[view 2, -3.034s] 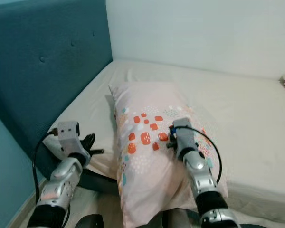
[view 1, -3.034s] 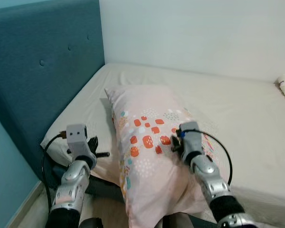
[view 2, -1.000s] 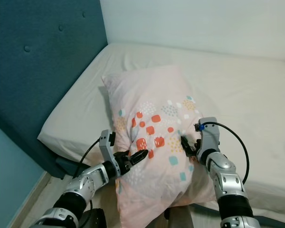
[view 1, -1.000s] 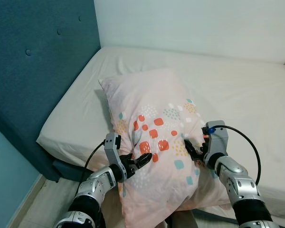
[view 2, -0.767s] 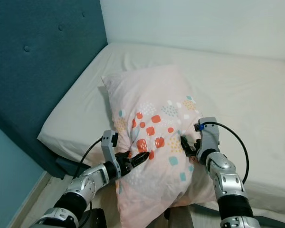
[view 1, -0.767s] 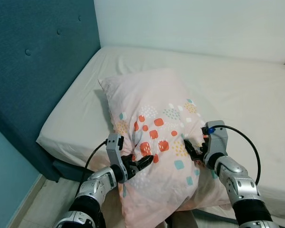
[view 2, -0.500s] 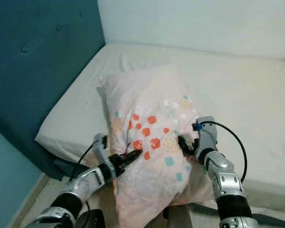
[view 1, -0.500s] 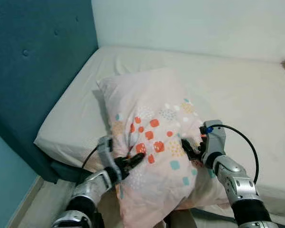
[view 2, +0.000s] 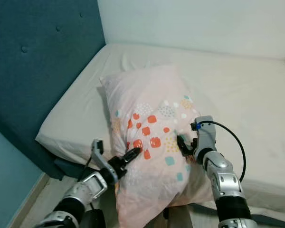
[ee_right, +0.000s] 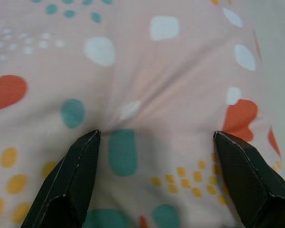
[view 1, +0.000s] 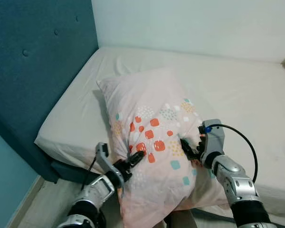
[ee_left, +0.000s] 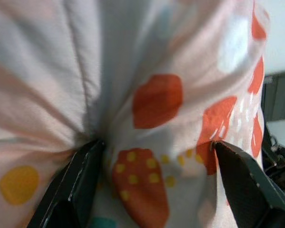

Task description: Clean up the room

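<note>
Where pillow (view 1: 152, 137) overhangs, bed (view 1: 237, 99) edge hidden.

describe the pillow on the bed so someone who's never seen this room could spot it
Look at the bare beige mattress beside the teal headboard. The pillow lies near the mattress's front edge, pale pink with orange, teal and white patches.

No text, label, brand or number can be read here. The pillow (view 1: 152, 137) bears only a pattern of coloured spots and dots, no letters.
</note>
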You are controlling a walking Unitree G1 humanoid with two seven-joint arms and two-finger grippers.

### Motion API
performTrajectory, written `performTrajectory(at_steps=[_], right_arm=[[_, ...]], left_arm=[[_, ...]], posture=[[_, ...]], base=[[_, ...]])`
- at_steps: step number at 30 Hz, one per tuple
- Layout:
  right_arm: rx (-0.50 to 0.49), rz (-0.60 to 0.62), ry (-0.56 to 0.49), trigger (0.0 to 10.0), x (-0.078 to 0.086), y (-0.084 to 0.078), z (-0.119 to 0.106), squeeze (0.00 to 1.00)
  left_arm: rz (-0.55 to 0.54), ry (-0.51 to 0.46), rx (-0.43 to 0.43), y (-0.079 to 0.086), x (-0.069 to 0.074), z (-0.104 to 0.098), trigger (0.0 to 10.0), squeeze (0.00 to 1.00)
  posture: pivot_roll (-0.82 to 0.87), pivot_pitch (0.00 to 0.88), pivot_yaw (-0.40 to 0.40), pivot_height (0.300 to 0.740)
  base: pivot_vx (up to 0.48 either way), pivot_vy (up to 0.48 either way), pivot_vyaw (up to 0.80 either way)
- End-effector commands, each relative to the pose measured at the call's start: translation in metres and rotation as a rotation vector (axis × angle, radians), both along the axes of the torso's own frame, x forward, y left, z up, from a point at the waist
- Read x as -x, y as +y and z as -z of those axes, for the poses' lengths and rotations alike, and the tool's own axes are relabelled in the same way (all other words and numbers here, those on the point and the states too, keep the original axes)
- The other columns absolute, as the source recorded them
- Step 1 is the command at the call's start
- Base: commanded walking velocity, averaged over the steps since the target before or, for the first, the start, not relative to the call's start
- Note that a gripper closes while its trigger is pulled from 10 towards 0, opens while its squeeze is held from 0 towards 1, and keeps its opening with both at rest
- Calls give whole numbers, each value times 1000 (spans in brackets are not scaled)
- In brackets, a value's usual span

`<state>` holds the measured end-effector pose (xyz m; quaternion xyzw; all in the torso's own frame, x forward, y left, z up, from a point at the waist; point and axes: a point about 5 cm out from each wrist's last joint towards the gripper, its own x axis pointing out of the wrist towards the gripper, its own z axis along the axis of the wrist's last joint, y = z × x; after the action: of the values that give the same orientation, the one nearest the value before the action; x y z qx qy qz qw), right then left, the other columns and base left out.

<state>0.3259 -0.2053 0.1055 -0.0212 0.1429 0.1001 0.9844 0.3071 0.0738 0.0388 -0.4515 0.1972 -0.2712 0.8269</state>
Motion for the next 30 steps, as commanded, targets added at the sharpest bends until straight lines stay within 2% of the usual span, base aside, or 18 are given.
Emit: performTrajectory(at_steps=[1, 3, 4, 5, 6, 9, 16, 17, 18, 19, 20, 21, 22, 23, 24, 30], right_arm=[[-33, -72, 41, 10000, 5, 17, 9, 1000], [-33, -72, 41, 10000, 5, 17, 9, 1000], [-46, -94, 41, 10000, 6, 24, 9, 1000], [-50, -100, 41, 10000, 7, 26, 9, 1000], [-50, -100, 41, 10000, 7, 26, 9, 1000], [-62, -117, 40, 10000, 7, 33, 10, 1000], [-66, -123, 39, 10000, 7, 36, 10, 1000], [-67, -125, 38, 10000, 7, 37, 10, 1000], [-67, -125, 38, 10000, 7, 37, 10, 1000], [-67, -125, 38, 10000, 7, 37, 10, 1000], [-68, -124, 37, 10000, 7, 36, 10, 1000], [-68, -124, 37, 10000, 7, 36, 10, 1000], [-68, -124, 37, 10000, 7, 36, 10, 1000], [-68, -124, 37, 10000, 7, 36, 10, 1000], [-69, -124, 36, 10000, 6, 37, 9, 1000], [-64, -121, 32, 10000, 5, 38, 8, 1000]], left_arm=[[74, -24, -1, -26, 2, -5, 10000, 1000], [74, -24, -1, -26, 2, -5, 10000, 1000], [108, -89, 38, -47, -3, -22, 10000, 1000], [118, -108, 53, -53, -4, -28, 10000, 1000], [118, -108, 53, -53, -4, -28, 10000, 1000], [159, -145, 123, -73, -5, -45, 10000, 1000], [220, -167, 102, -84, -1, -48, 10000, 1000], [237, -176, 62, -86, 1, -46, 8745, 1000], [237, -176, 62, -86, 1, -46, 8745, 1000], [239, -183, -39, -85, 2, -40, 0, 1000], [235, -186, -132, -82, 1, -34, 0, 1000], [235, -186, -132, -82, 1, -34, 0, 1000], [232, -192, -207, -79, 1, -29, 0, 1000], [232, -192, -207, -79, 1, -29, 0, 1000], [225, -196, -284, -75, 0, -25, 0, 1000], [207, -189, -319, -70, -2, -23, 0, 1000]], posture=[[-78, 169, -11, 580], [-78, 169, -11, 580], [-77, 165, -9, 580], [-77, 165, -9, 580], [-77, 165, -9, 580], [-76, 160, -5, 580], [-76, 154, -2, 580], [-76, 154, -2, 580], [-76, 154, -2, 580], [-76, 154, -2, 580], [-70, 151, -4, 580], [-70, 151, -4, 580], [-68, 150, -5, 580], [-68, 150, -5, 580], [-67, 149, -5, 580], [-68, 149, -4, 580]], base=[[0, 0, 0], [0, 0, 0], [0, 0, 0], [0, 0, 0], [0, 0, 0], [0, 0, 0], [0, 0, 0], [0, 0, 0], [0, 0, 0], [0, 0, 0], [0, 0, 0], [0, 0, 0], [0, 0, 0], [0, 0, 0], [0, 0, 0], [0, 0, 0]])
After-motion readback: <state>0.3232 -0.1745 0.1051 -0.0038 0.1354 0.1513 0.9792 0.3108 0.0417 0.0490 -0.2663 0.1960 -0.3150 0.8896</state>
